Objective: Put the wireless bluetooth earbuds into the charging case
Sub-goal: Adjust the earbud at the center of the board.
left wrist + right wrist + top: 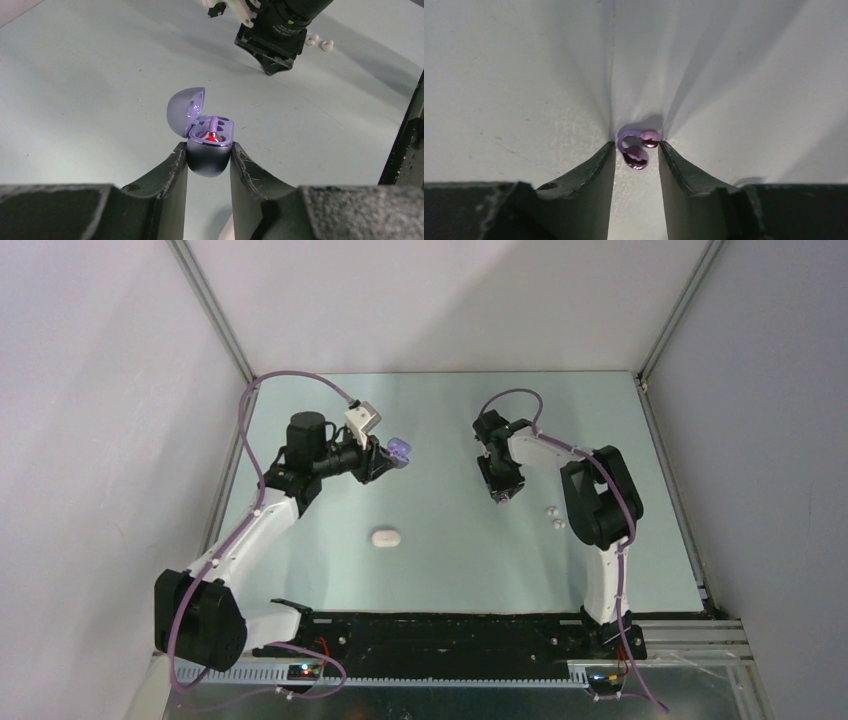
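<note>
1. The worktop (450, 570) carries everything that is not held. The left pincer (207, 148) is clamped on the lower shell of the purple charging case (207, 164) and holds it clear of the surface. The lid (185, 107) is swung open toward 11 o'clock in the left wrist view.
2. The white case (385, 537) lies closed on the worktop, at 6 o'clock from the held case in the top view.
3. The right pincer (637, 145) points down at the worktop, its jaws narrow and straddling the loose purple earbud (636, 150). You cannot tell whether the pads bear on it.
4. One seated earbud (212, 131) occupies a well of the purple case, beside a red light. The two white earbuds (550, 510) lie at 4 o'clock from the right pincer.

Hazards:
- The earbud is rounded and tiny. An off-centre squeeze can shoot it out toward 12 o'clock.
- Fingertips this low can scrape the worktop and ride over the earbud.
- If the earbud comes up in the wrong orientation, it will not seat in the free well.
- Pressing down on the case can twist it in the left pincer's grip.

Limits of view:
- The top view shows the purple earbud only as a speck at the right pincer's tips.
- The free well is shadowed, so you cannot confirm its shape.
- The earbud's underside is out of sight.
</note>
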